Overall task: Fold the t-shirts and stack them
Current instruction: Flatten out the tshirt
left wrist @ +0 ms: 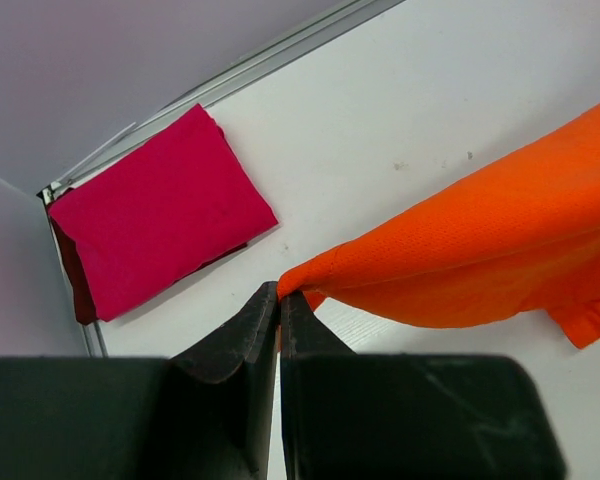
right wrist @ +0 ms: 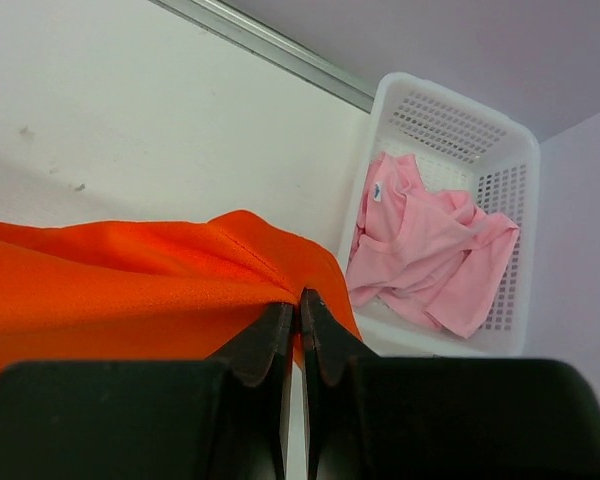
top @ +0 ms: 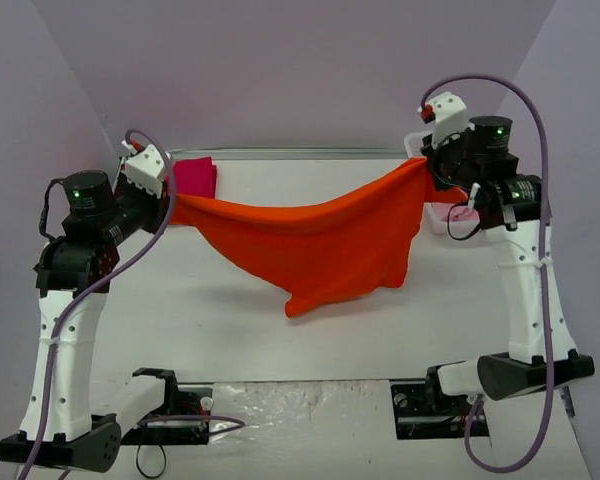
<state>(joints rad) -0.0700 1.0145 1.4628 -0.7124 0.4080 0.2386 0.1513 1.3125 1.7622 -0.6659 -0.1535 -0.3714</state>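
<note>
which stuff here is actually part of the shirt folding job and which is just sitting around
Part of the job:
orange t-shirt, hanging stretched between the left tool and the right tool
magenta-red t-shirt, folded at the far left
pale pink t-shirt, crumpled in the basket

Just there:
white basket, only a container
table

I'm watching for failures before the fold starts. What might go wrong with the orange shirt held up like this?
1. The left gripper and right gripper each pinch only a thin edge of the orange t-shirt, so a corner may slip out.
2. It sags unevenly, one flap hanging lower, so it may land creased.
3. Its ends hang near the folded magenta t-shirt and the white basket, which it might brush.
</note>
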